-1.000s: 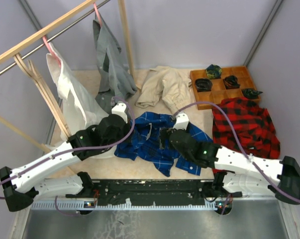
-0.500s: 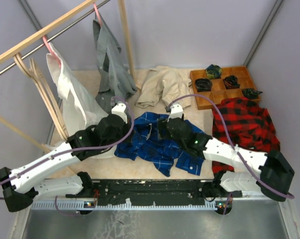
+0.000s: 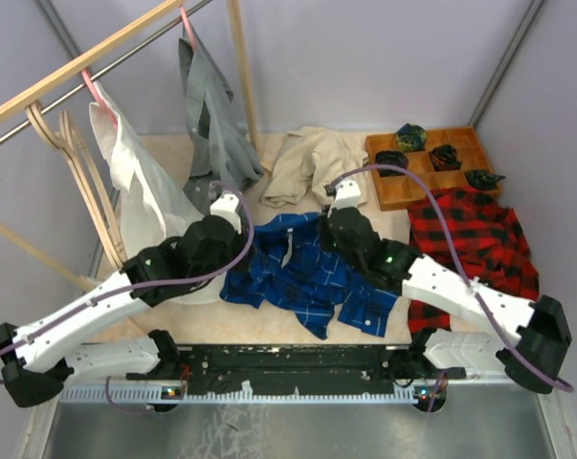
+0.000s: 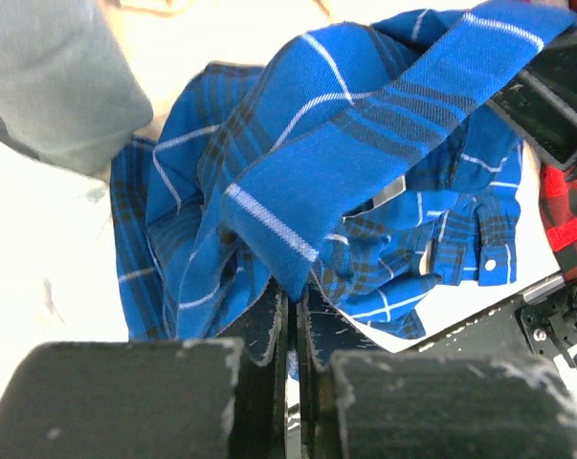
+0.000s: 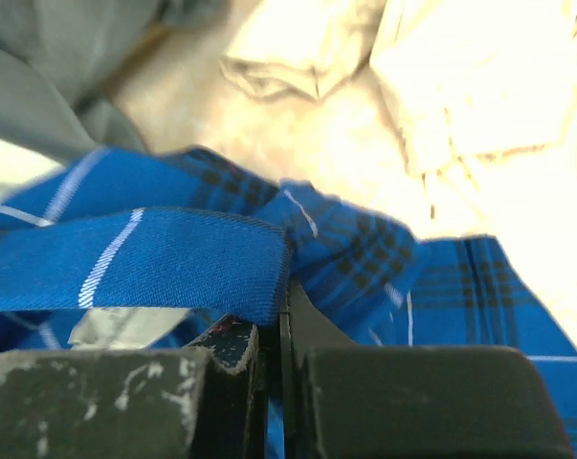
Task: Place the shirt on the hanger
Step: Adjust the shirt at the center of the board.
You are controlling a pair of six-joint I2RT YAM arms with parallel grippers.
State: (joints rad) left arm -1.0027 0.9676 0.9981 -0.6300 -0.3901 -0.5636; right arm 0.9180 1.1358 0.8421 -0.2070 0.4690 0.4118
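My left pincer (image 4: 290,308) was all but closed, its two fingers nipped onto a fold of the royal-blue long-sleeved shirt with the thin white windowpane check (image 3: 302,275). My right pincer (image 5: 275,323) was pressed just as tight on the edge of a flat band of the same cloth. In the left wrist view that band ran taut, up from my left fingers (image 4: 265,330) toward the black body of the right pincer at the upper right. Apart from the band, the shirt lay crumpled on the pale table (image 3: 269,330) between my two arms, with one part spilling toward the near edge. The pale beige wooden hanger with thin curved arms (image 3: 80,170) hung by its hook from the rail at the far left, apart from the blue shirt and bare of cloth. Beside it a plain white shirt (image 3: 135,186) drooped from a pink hanger, with a grey garment (image 3: 207,120) further along the rail. A cream garment (image 3: 312,163) lay bunched behind the blue shirt. A red-and-black plaid shirt (image 3: 475,239) lay to the right, just in front of a compartmented wooden tray (image 3: 424,164) holding dark rolled items.
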